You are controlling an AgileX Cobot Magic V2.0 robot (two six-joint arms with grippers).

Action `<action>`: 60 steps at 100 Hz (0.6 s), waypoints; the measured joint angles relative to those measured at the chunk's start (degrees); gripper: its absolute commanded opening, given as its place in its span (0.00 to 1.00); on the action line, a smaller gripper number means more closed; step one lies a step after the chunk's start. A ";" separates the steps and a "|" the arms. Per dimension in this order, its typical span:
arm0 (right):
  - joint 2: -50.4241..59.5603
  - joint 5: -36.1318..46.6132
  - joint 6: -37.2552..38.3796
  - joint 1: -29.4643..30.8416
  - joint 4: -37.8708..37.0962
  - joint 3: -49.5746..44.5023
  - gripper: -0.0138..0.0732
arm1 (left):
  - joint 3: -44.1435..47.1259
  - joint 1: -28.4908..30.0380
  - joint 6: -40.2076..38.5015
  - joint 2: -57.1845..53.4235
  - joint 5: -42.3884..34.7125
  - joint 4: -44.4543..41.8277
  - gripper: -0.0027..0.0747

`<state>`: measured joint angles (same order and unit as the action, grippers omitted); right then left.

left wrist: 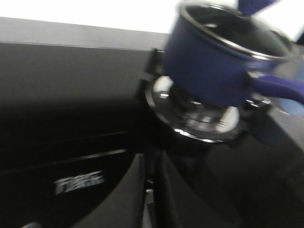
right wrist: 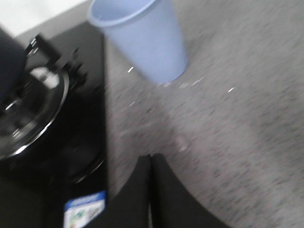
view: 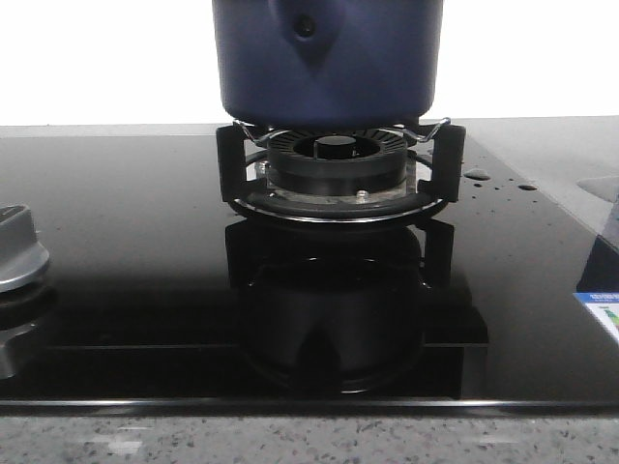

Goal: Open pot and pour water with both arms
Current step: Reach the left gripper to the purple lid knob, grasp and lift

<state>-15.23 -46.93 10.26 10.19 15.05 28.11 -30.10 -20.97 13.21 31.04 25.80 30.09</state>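
Observation:
The navy-blue pot [view: 329,58] stands on the black ringed burner [view: 338,159] at the back middle of the glass hob; its top is cut off in the front view. In the left wrist view the pot [left wrist: 204,66] shows a steel-rimmed glass lid and a blue handle [left wrist: 280,88] sticking out sideways. My left gripper [left wrist: 149,159] is shut and empty, low over the black glass, short of the burner. My right gripper [right wrist: 150,159] is shut and empty over the grey counter beside the hob. Neither gripper shows in the front view.
A light-blue plastic cup [right wrist: 142,38] stands on the speckled counter beyond the right gripper. A silver control knob [view: 14,246] sits at the hob's left. Water drops [view: 479,174] lie right of the burner. A blue-white sticker [view: 600,309] marks the hob's right edge.

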 measured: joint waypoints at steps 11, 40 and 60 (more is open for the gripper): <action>-2.36 -4.74 -2.34 -2.85 5.92 3.32 0.08 | -2.94 -4.96 7.62 4.71 -0.25 6.27 0.02; -5.70 -4.43 -12.59 -11.47 21.31 6.66 0.08 | -9.58 -11.61 35.84 12.42 3.66 34.25 0.02; -5.80 -1.33 -15.02 -14.19 23.07 6.69 0.08 | -13.74 -10.25 51.26 18.59 18.06 54.59 0.02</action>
<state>-21.03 -48.27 -4.76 -4.00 38.12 34.80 -43.85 -31.22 64.48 49.64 43.86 84.69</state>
